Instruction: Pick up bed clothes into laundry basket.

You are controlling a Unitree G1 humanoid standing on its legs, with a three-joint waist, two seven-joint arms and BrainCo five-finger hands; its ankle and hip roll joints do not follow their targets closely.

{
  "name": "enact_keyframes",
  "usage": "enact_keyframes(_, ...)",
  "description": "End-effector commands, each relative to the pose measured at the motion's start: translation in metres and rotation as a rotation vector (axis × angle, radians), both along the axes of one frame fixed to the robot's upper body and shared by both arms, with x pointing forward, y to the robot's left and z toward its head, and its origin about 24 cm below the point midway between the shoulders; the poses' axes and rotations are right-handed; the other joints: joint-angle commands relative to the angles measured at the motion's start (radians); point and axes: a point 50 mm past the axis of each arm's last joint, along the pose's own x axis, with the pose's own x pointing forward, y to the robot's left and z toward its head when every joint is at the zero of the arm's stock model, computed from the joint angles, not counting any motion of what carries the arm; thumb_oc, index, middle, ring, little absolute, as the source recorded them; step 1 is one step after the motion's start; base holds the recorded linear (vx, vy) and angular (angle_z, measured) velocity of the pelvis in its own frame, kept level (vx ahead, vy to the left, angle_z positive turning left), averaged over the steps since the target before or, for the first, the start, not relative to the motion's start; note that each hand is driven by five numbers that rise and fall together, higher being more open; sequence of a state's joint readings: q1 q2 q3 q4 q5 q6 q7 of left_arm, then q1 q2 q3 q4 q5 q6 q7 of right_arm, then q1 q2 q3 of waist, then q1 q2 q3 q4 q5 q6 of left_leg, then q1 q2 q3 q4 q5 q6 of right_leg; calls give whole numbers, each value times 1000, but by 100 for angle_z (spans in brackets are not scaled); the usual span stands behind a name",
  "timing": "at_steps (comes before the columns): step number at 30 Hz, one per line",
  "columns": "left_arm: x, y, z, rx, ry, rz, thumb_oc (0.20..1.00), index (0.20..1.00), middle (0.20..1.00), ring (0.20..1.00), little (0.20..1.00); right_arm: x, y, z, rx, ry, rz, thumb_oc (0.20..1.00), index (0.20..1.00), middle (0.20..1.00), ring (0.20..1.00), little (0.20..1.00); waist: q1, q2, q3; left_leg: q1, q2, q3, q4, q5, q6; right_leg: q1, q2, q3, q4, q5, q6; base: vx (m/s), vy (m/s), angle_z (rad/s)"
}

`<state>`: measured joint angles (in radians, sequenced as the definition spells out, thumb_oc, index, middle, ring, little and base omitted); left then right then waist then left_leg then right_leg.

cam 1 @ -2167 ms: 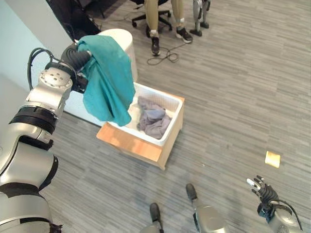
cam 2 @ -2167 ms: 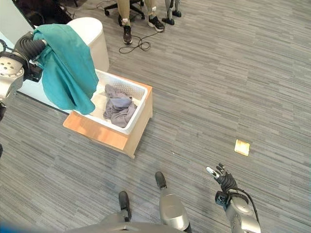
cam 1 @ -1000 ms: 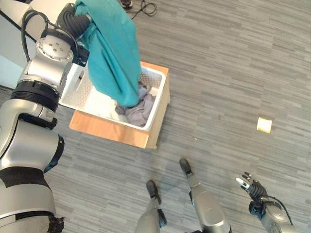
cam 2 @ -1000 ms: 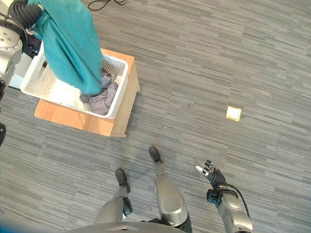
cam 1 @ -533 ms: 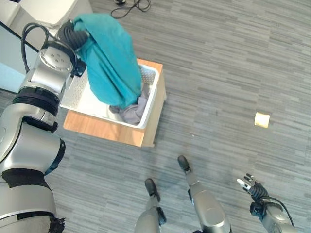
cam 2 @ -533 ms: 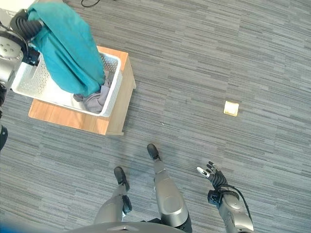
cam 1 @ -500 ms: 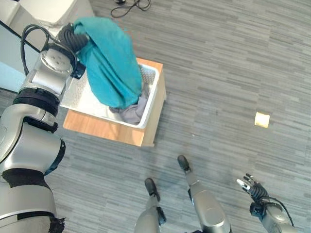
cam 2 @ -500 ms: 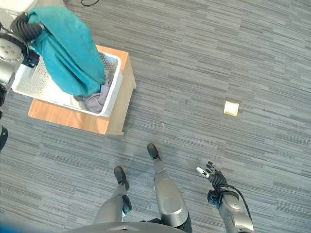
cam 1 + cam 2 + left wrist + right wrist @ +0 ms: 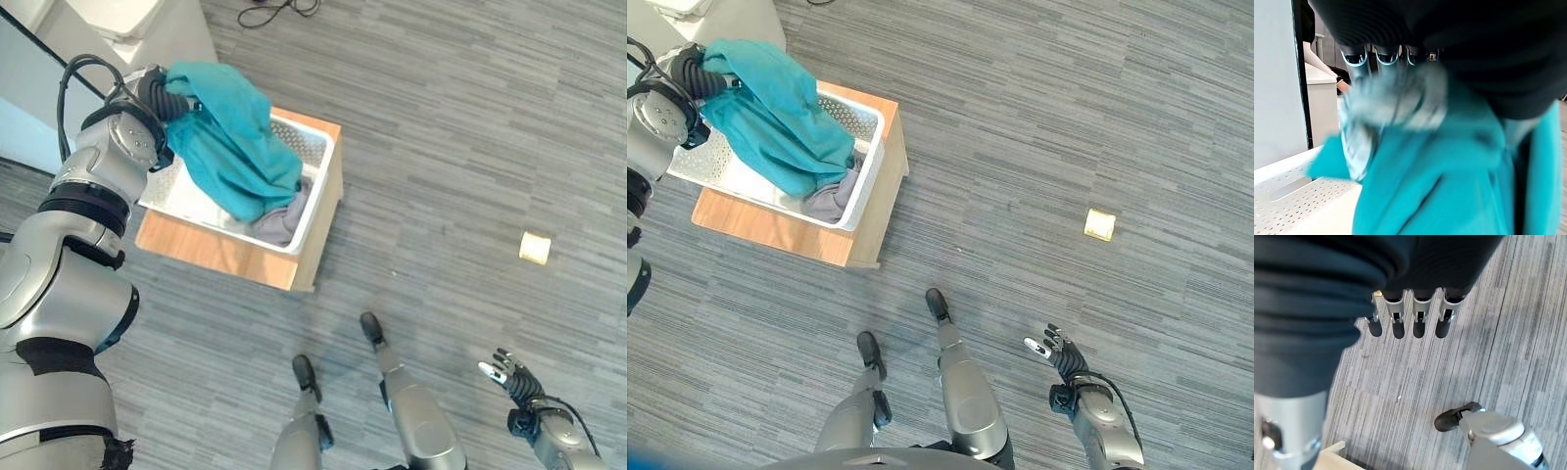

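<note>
A teal cloth [image 9: 232, 149] hangs from my left hand [image 9: 160, 94] and spreads down into the white perforated laundry basket [image 9: 324, 168]. Its lower end rests on grey clothes [image 9: 280, 224] lying in the basket. In the left wrist view the teal cloth [image 9: 1449, 186] lies bunched under my curled fingers [image 9: 1356, 57], with the basket's wall [image 9: 1288, 196] beside it. My right hand [image 9: 1059, 353] hangs low at the right over the carpet, far from the basket. Its fingers [image 9: 1420, 319] are straight and hold nothing.
The basket sits on a low wooden stand [image 9: 219, 258] on grey striped carpet. White furniture [image 9: 110, 16] stands behind it at the upper left. A small yellow square [image 9: 535, 247] lies on the floor to the right.
My left hand has come down and the teal cloth, which hung above the basket, now lies partly in it over the grey clothes. The view has shifted. The right hand has moved down and sideways a little.
</note>
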<state>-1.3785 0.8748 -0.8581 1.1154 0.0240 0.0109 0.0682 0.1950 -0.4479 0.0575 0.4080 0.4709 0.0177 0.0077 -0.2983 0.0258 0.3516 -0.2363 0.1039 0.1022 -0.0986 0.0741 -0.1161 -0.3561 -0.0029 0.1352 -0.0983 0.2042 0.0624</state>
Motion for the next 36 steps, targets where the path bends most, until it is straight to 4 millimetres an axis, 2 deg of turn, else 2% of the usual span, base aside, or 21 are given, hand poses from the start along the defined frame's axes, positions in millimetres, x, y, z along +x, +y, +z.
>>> enact_keyframes(1, -18, 16, 57, 40, -175, 62, 1000, 1000, 1000, 1000, 1000, -2, -8, 8, -27, -32, 9, 1000, 1000, 1000, 1000, 1000, 6, -51, 7, 115, 3, 8, 11, -45, -7, 36, -32, -43, 15, -80, 105, 0, 0, 0)
enact_keyframes(6, -21, 16, 64, 46, -194, 56, 1000, 1000, 1000, 1000, 1000, -1, -12, 9, -47, -22, 19, 1000, 1000, 1000, 1000, 1000, 17, -42, -7, 129, 1, 2, 11, -49, -6, 53, -36, -50, 15, -85, 104, 0, 0, 0)
enact_keyframes(10, -22, 3, 76, 75, -230, -9, 1000, 1000, 1000, 1000, 1000, 2, -15, 12, -67, -24, 37, 1000, 1000, 1000, 1000, 1000, 33, -31, -27, 142, -2, -9, 11, -53, -4, 75, -42, -64, 13, -88, 105, 6, -1, 6)
enact_keyframes(15, -27, -4, 71, 78, -249, -92, 1000, 1000, 1000, 1000, 1000, 0, -17, 11, -78, -12, 39, 1000, 1000, 1000, 1000, 1000, 60, -24, -50, 163, -4, -26, 11, -59, 0, 106, -49, -84, 13, -93, 104, 1, -5, 9)
enact_keyframes(17, -32, -14, 69, 120, -277, -156, 1000, 1000, 1000, 1000, 1000, 0, -19, 11, -92, -14, 33, 1000, 1000, 1000, 1000, 1000, 83, -23, -57, 170, -6, -39, 11, -61, 3, 125, -54, -98, 13, -98, 104, -18, -13, 15)
enact_keyframes(18, -42, -21, 57, 66, -324, -259, 1000, 1000, 1000, 1000, 1000, 0, -20, 13, -94, -28, 9, 1000, 1000, 1000, 1000, 1000, 114, -30, -61, 178, -10, -55, 11, -62, 7, 141, -59, -115, 14, -104, 102, -36, -13, 20)
enact_keyframes(20, -58, -20, 33, -63, -324, -376, 1000, 1000, 1000, 1000, 1000, 1, -22, 16, -94, -59, -18, 1000, 1000, 1000, 1000, 1000, 144, -34, -67, 189, -13, -70, 11, -65, 9, 161, -64, -125, 14, -109, 100, -31, 17, 30)
enact_keyframes(21, -85, -6, -13, -279, -364, -430, 1000, 1000, 1000, 1000, 1000, 5, -21, 26, -92, -127, -35, 1000, 1000, 1000, 1000, 1000, 162, -27, -74, 208, -16, -78, 11, -71, 13, 184, -67, -133, 16, -115, 99, -36, 56, 34)
enact_keyframes(22, -93, 1, -44, -393, -336, -413, 1000, 1000, 1000, 1000, 1000, 8, -20, 30, -96, -160, -42, 1000, 1000, 1000, 1000, 1000, 166, -27, -80, 212, -18, -82, 11, -73, 15, 189, -68, -135, 17, -117, 99, -22, 70, 26)
enact_keyframes(23, -103, 1, -82, -609, -349, -411, 1000, 1000, 1000, 1000, 1000, 12, -18, 36, -100, -212, -63, 1000, 1000, 1000, 1000, 1000, 179, -29, -82, 225, -18, -85, 11, -81, 18, 202, -66, -137, 20, -126, 96, -6, 72, 1)
enact_keyframes(24, -114, -6, -124, -840, -320, -398, 1000, 1000, 1000, 1000, 1000, 16, -17, 41, -107, -250, -84, 1000, 1000, 1000, 1000, 1000, 178, -27, -90, 233, -22, -90, 11, -85, 22, 212, -66, -136, 21, -132, 94, -2, 81, 7)
enact_keyframes(26, -137, -25, -185, -1169, -260, -348, 1000, 1000, 1000, 1000, 1000, 22, -13, 52, -116, -323, -116, 1000, 1000, 1000, 1000, 1000, 179, -22, -115, 245, -27, -105, 11, -88, 30, 232, -66, -131, 24, -141, 82, -16, 74, 30)
enact_keyframes(27, -147, -32, -210, -1244, -207, -302, 1000, 1000, 1000, 1000, 1000, 27, -10, 58, -113, -364, -118, 1000, 1000, 1000, 1000, 1000, 182, -22, -125, 250, -30, -112, 11, -88, 35, 240, -66, -128, 28, -145, 77, -8, 47, 32)
enact_keyframes(28, -148, -33, -211, -1246, -206, -299, 1000, 1000, 1000, 1000, 1000, 26, -11, 58, -116, -361, -117, 1000, 1000, 1000, 1000, 1000, 180, -19, -127, 251, -29, -114, 11, -89, 35, 242, -66, -129, 28, -147, 77, 12, 55, 29)
enact_keyframes(29, -168, -37, -237, -1291, -148, -222, 1000, 1000, 1000, 1000, 1000, 30, -3, 64, -107, -394, -72, 1000, 1000, 1000, 1000, 1000, 185, -15, -156, 268, -33, -126, 11, -95, 43, 258, -65, -128, 40, -162, 70, 14, 50, 29)
enact_keyframes(32, -188, -56, -277, -1494, -52, -136, 1000, 1000, 1000, 1000, 1000, 39, 18, 78, -101, -454, 70, 1000, 1000, 1000, 1000, 1000, 197, -13, -187, 294, -40, -136, 11, -101, 56, 282, -67, -131, 55, -177, 65, -4, 47, 19)
enact_keyframes(33, -194, -60, -284, -1530, -32, -121, 1000, 1000, 1000, 1000, 1000, 39, 23, 78, -97, -456, 99, 1000, 1000, 1000, 1000, 1000, 201, -13, -196, 302, -41, -139, 13, -103, 60, 288, -68, -130, 61, -181, 64, 0, 0, 0)
enact_keyframes(35, -195, -60, -285, -1531, -31, -120, 1000, 1000, 1000, 1000, 1000, 38, 22, 78, -98, -455, 100, 1000, 1000, 1000, 1000, 1000, 201, -13, -197, 303, -41, -138, 13, -104, 60, 289, -68, -130, 61, -182, 64, -17, 16, -6)
enact_keyframes(36, -201, -73, -297, -1643, -20, -83, 1000, 1000, 1000, 1000, 1000, 42, 39, 78, -37, -476, 145, 1000, 1000, 1000, 1000, 1000, 210, -15, -207, 314, -45, -132, 19, -111, 69, 289, -70, -139, 76, -182, 67, -36, 27, -5)
